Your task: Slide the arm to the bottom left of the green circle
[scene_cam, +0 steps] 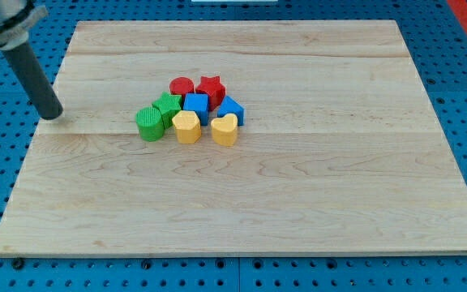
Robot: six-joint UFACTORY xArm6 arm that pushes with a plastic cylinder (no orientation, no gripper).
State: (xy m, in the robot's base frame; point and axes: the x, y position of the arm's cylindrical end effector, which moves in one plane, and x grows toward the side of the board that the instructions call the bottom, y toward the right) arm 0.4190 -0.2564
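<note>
Camera view: green circle (pixel 147 124) stands upright on wooden board (pixel 298 186), round, no long axis or heading discernible. It touches green star (pixel 168 105) at its upper right (leftmost of cluster). My tip (pixel 53 115) well left of green circle, near board's left edge. No gripper, bare rod holding nothing.

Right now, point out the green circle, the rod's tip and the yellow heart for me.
green circle (pixel 147 124), camera view, on its ribbed top face.
my tip (pixel 53 115), camera view, at the rod's very lower end, to the view's left of the blocks.
yellow heart (pixel 224 130), camera view, middle of its top face.
</note>
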